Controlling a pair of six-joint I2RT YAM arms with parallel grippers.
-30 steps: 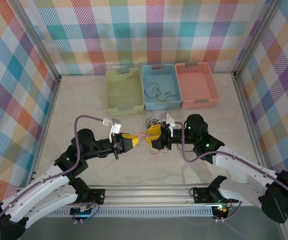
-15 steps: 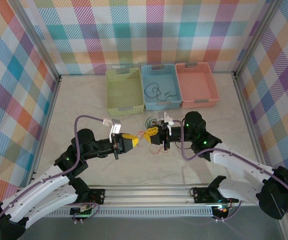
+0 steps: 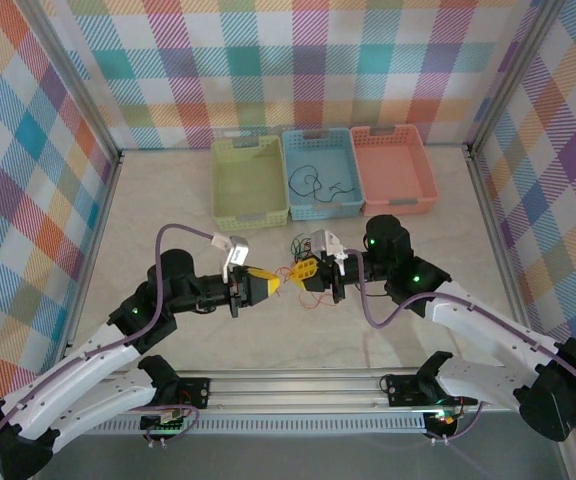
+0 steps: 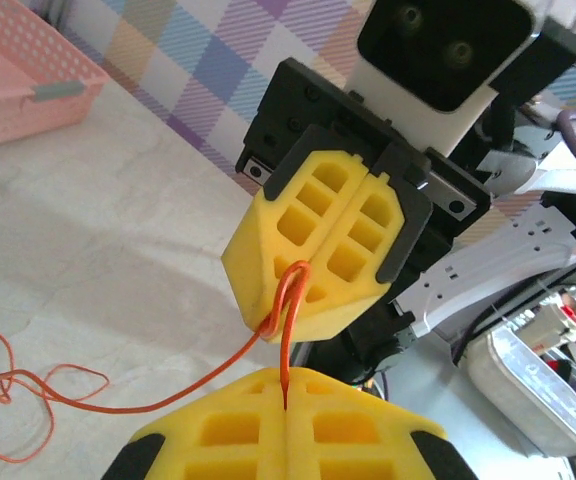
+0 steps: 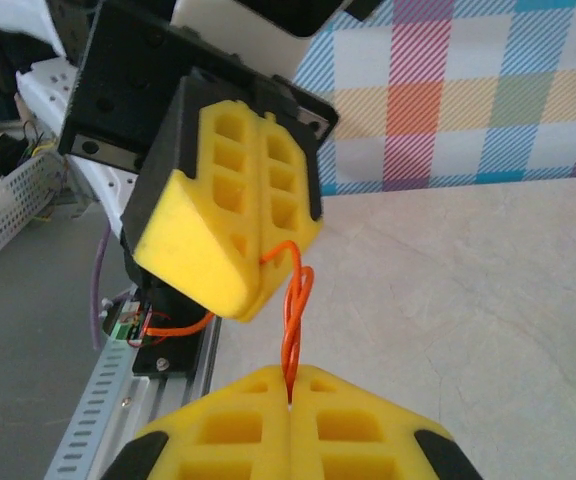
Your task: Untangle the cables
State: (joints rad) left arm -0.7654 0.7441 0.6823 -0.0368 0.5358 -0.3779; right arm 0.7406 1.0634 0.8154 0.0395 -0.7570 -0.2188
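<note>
both arms meet nose to nose over the middle of the desk [image 3: 168,210]. the left fingers [image 4: 218,430] are pressed together on one end of a short orange loop [image 4: 286,310]. the right fingers [image 4: 303,225] are pressed together on its other end, so the twisted strand spans the small gap between them. the rest of the cables [image 3: 301,248] sit in a small knot on the desk, under and just behind the right fingers. orange and black are mixed there, and i can't count the strands.

it's thin, light, floppy wire. i'd guess it slips from foam unless nipped close to the knot, and a hard tug would cinch it.

three baskets stand at the back: green basket [image 3: 248,190], blue basket [image 3: 320,133], pink basket [image 3: 393,175]. one black cable [image 3: 313,183] lies in the blue.
</note>
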